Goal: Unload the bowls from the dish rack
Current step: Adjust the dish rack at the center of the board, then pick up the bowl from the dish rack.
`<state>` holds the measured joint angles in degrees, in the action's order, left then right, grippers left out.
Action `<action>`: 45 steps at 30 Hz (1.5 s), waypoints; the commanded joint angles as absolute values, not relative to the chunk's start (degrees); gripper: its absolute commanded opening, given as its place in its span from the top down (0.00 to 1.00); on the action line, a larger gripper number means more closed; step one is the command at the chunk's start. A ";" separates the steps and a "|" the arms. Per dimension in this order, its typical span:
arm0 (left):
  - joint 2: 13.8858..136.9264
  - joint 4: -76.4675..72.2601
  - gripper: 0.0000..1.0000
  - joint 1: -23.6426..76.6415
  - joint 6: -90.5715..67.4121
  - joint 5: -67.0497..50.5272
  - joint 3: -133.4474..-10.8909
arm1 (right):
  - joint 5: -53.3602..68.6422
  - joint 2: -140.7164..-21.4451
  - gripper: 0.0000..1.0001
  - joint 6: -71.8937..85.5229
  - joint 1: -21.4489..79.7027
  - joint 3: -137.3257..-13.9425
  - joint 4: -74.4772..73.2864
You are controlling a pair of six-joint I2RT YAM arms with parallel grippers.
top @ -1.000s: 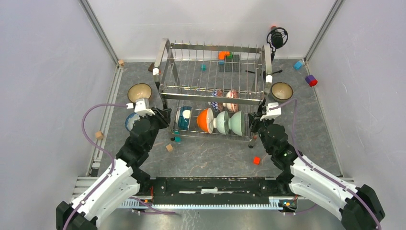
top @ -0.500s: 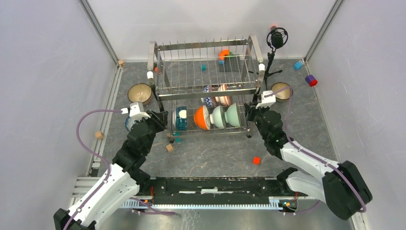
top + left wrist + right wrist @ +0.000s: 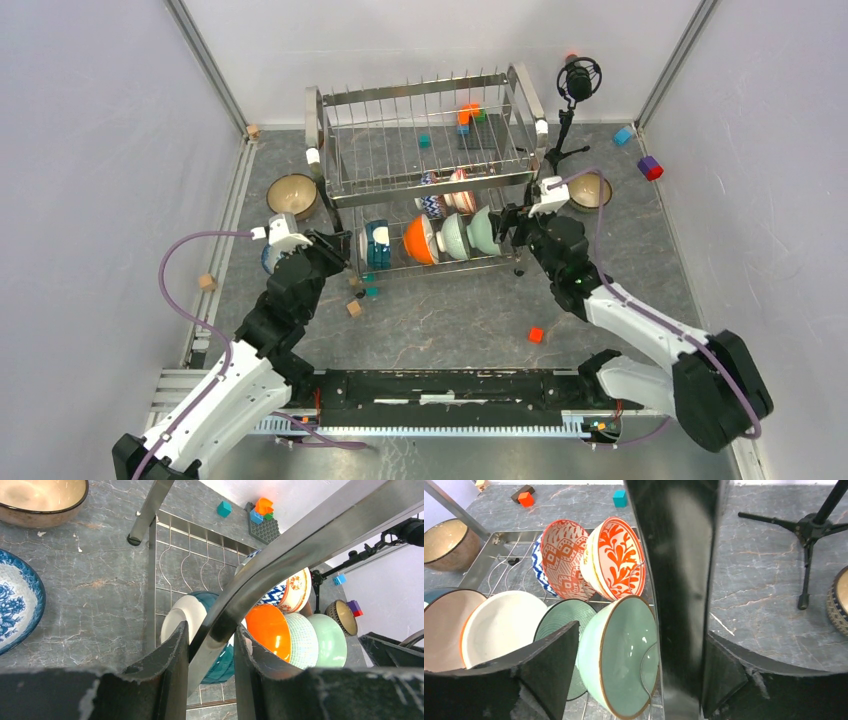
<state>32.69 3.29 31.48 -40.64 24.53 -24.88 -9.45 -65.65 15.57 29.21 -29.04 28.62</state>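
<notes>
The dish rack (image 3: 425, 150) stands mid-table, turned slightly askew. On its lower tier a teal-and-white bowl (image 3: 378, 245), an orange bowl (image 3: 422, 240) and two pale green bowls (image 3: 455, 237) stand on edge. Behind them are a blue-patterned bowl (image 3: 432, 205) and a red-and-white bowl (image 3: 616, 555). My left gripper (image 3: 340, 248) (image 3: 210, 630) is shut on the rack's left frame tube (image 3: 260, 575). My right gripper (image 3: 512, 228) (image 3: 641, 640) stands open at the rack's right post (image 3: 679, 580), which rests against one finger (image 3: 719, 675). The nearest green bowl (image 3: 624, 655) lies beyond the jaws.
On the table lie a brown bowl (image 3: 292, 194) and a blue-and-white bowl (image 3: 15, 605) at left, and a dark-rimmed bowl (image 3: 588, 190) at right. A black microphone tripod (image 3: 572, 90) stands by the rack's right rear corner. Small blocks are scattered, including a red one (image 3: 536, 335).
The rack has shifted left and turned with both arms. My right gripper, shut on the right post before, has opened. The left grip is unchanged.
</notes>
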 commanded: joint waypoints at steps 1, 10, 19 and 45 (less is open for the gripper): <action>33.11 6.43 0.95 32.43 -51.24 20.08 -23.97 | -10.71 -57.81 0.12 15.94 29.51 -29.62 20.19; 29.90 14.70 0.51 32.43 -49.10 23.58 -27.36 | -10.91 -37.45 0.02 14.93 29.52 -26.29 2.57; 18.67 28.14 0.00 32.44 -51.01 28.78 -28.69 | -0.20 -21.17 0.05 16.44 29.49 -18.29 -1.73; 15.70 32.78 0.03 32.43 -46.90 23.06 -29.57 | -10.04 -45.06 0.22 19.72 57.37 -22.25 21.56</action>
